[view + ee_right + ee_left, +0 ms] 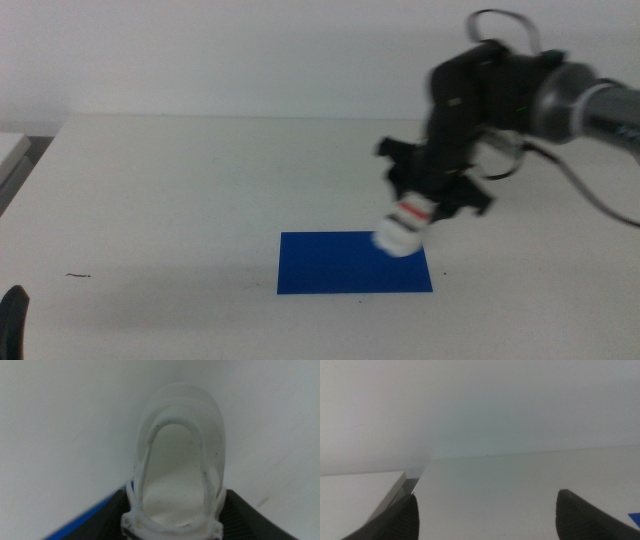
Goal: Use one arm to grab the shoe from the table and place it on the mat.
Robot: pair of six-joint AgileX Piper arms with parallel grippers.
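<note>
R gripper (428, 205): clenched on the shoe (403, 228) — jaws press its two sides, seen close in R wrist view (175, 525).
Shoe: one, white w/ a red strap showing; blurred in middle view. Hangs from the gripper, toe tilted down, over the mat's far right corner. Can't tell if the toe touches the mat.
Shoe in wrist view (177, 460): opening faces the cam, inside looks bare.
Mat (340, 265): one, blue, flat on the table (180, 190); nothing lying flat on it. A blue sliver shows by the jaw in R wrist view (82, 522).
R arm (540, 95): comes in from the right side, bent down over the mat.
L gripper (487, 520): jaws wide apart — holds nothing; waits at bottom left edge of middle view (12, 320).
Arms: two.
</note>
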